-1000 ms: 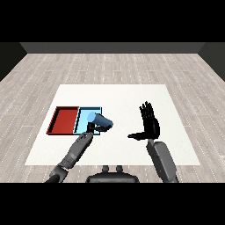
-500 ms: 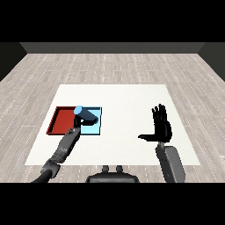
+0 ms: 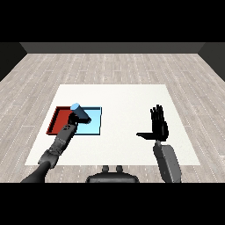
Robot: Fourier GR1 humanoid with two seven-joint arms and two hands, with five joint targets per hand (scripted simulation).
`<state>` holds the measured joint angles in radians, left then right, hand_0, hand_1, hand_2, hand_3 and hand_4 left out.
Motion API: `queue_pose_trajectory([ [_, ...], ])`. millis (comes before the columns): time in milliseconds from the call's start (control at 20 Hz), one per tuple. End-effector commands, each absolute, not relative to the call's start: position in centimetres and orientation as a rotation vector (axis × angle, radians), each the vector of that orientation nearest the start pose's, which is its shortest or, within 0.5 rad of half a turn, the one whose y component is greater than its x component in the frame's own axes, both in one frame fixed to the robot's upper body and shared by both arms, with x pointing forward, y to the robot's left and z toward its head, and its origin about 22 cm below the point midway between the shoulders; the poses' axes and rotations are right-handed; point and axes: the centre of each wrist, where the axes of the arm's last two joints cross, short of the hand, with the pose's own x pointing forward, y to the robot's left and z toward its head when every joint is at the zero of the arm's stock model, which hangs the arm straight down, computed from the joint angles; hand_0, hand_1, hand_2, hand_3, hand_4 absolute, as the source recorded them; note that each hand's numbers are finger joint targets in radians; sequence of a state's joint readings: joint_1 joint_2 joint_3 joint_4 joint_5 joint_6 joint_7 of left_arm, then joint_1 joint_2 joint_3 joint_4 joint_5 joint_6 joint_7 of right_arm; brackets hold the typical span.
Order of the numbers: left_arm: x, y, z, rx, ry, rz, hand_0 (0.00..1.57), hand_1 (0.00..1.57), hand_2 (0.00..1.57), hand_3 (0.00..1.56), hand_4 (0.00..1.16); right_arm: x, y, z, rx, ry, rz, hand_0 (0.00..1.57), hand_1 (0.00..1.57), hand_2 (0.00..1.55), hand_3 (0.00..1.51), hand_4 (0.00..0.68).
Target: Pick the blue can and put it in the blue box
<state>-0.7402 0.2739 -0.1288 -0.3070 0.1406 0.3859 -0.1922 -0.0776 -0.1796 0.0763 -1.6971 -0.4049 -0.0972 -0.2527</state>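
The robot's black left hand [image 3: 79, 116] is curling round the small light blue cylindrical can [image 3: 75, 107], holding it over the seam where the flat red tray [image 3: 56, 119] meets the flat light blue tray [image 3: 94, 125]. The can's top is showing above the hand, and from here it seems to be sitting nearer the red side than the middle of the blue one. That is the worry: if the hand is opening now, the can is likely landing on the shared rim, tipping, and rolling into the wrong tray. I cannot tell how high it is hanging, so a drop could also be bouncing it out. The black right hand [image 3: 158, 125] is standing upright with fingers straight and spread, holding nothing, well apart over the white table [image 3: 127, 99].
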Motion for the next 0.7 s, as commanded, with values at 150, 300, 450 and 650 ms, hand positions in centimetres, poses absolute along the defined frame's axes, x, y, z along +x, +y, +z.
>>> queue_pose_trajectory([
  [150,37.3,24.7,-6.5,0.602,-1.041,-0.198,1.57,1.57,1.47,1.19,0.94,26.1,-23.9,2.3,0.198,-1.92,-0.198,0.0,0.0,0.0,0.0,0.0],
  [300,36.6,24.1,-7.5,0.594,-0.98,-0.255,1.44,1.44,1.35,0.99,0.86,27.3,-25.4,3.9,0.215,-1.923,-0.225,0.0,0.0,0.0,0.0,0.0],
  [450,35.4,25.2,-8.7,0.562,-0.915,-0.289,1.5,1.5,1.4,0.54,0.85,26.8,-24.8,3.4,0.207,-1.924,-0.21,0.0,0.0,0.0,0.0,0.0],
  [650,34.3,25.6,-9.7,0.464,-0.866,-0.169,1.57,1.57,1.49,0.0,0.63,26.6,-24.7,2.2,0.199,-1.936,-0.235,0.0,0.0,0.0,0.0,0.0],
])
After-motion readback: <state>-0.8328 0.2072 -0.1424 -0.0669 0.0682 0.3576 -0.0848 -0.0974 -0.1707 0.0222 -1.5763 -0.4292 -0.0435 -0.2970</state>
